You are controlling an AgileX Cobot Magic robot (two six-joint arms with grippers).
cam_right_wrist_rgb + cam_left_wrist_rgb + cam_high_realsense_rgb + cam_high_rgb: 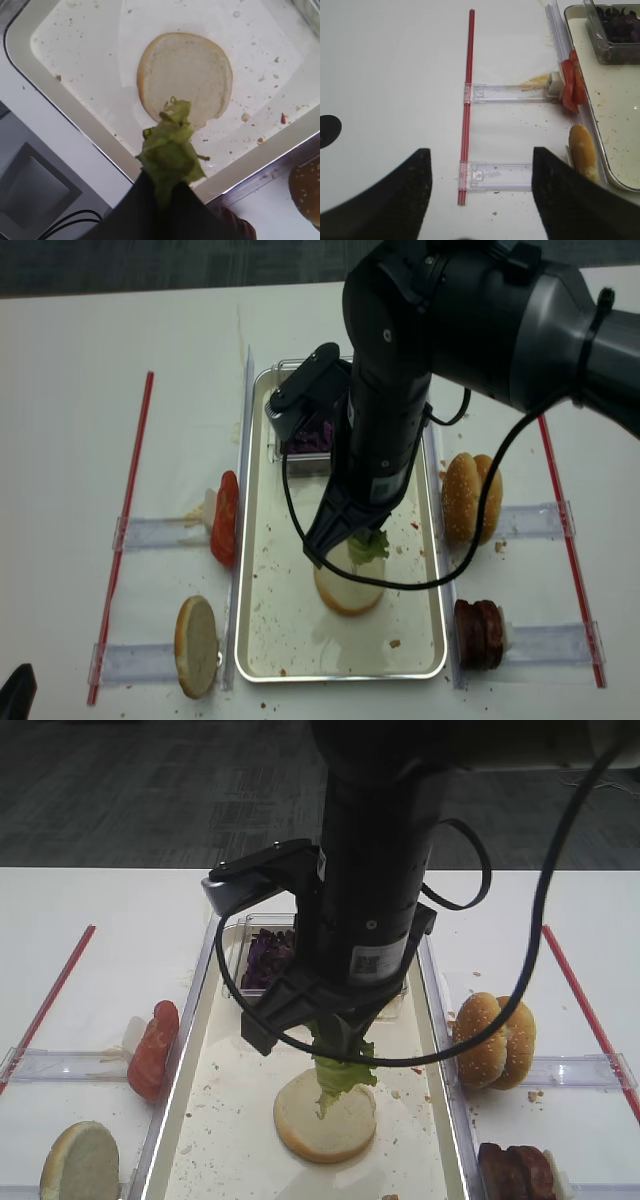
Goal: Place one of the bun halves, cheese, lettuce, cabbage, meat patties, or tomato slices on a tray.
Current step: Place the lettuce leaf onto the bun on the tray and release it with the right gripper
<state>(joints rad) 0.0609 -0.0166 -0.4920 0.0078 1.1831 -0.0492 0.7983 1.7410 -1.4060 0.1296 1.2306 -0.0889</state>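
The right gripper (167, 192) is clenched on a lettuce (170, 150) leaf hanging just above the bun half (192, 75) lying cut face up on the tray (60, 107). At the tray's far end, a clear box (240, 935) holds purple cabbage (268, 958).

We see a thick, matte black cylindrical right arm (400, 390) ending in a black tool (335, 1035) with tapering fingers. A white label with a square code sits on its casing just above the tool, and thin black cables (480, 1020) loop round it. The left tool (480, 200) shows two dark, rounded fingers.
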